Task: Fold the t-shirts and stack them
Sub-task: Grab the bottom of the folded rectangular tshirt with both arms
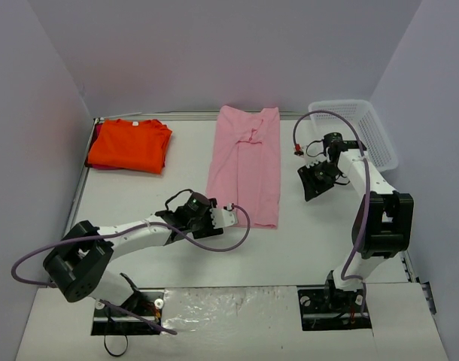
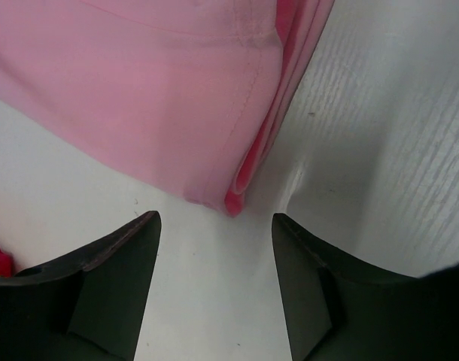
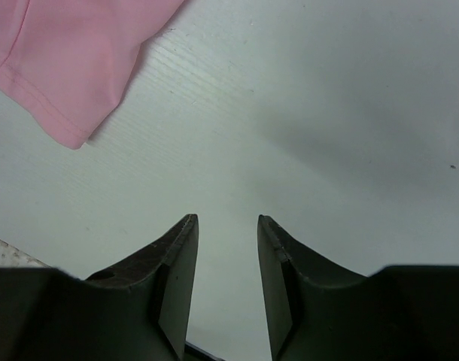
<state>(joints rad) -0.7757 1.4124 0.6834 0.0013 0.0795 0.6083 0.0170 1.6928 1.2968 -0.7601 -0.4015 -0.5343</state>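
I see the orange t-shirt (image 1: 129,146) folded, well off to the far left of my left gripper (image 2: 214,219), jaws spread, nothing between them; near hem corner of the pink t-shirt (image 2: 154,98) just ahead of its tips, not touching; pink one lies as a long strip between both grippers; my right gripper (image 3: 228,219) has jaws apart by a narrow gap, empty, over bare table (image 3: 350,113), pink corner ahead-left of it, white basket (image 1: 365,128) beyond it to the right
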